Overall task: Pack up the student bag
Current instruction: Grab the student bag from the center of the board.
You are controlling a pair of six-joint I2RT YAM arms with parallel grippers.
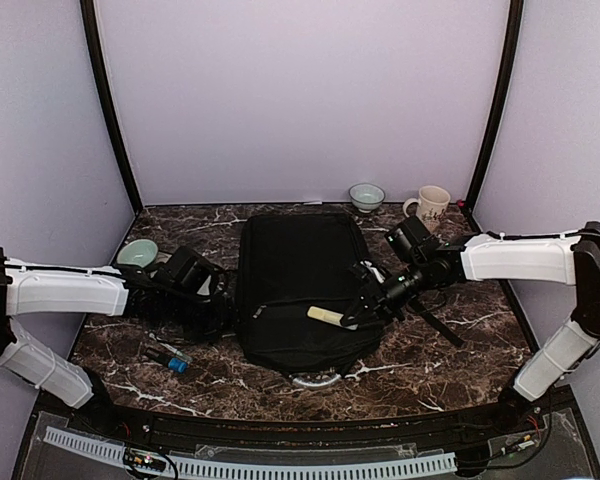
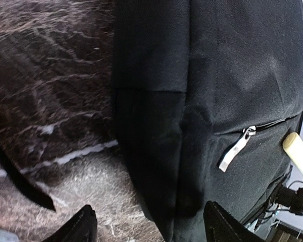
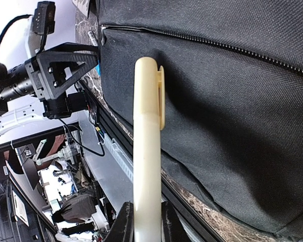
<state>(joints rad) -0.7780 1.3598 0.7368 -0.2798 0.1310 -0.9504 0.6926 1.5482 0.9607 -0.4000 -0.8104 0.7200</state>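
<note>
the bag [image 1: 300, 270] lies flat in the middle of the surface [image 1: 430, 350]. your left tool [image 2: 151, 222] is wide open at its left side and holds nothing. your right tool [image 3: 146, 224] is pinched tight on a cream pen [image 3: 147, 131] over the front pocket. the bag looks soft and floppy, so it may bunch up. try pinching the zip tab [image 2: 236, 148].

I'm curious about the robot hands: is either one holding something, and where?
The right gripper holds a cream pen by its barrel end, cap pointing away. The left gripper is open, holding nothing.
</note>
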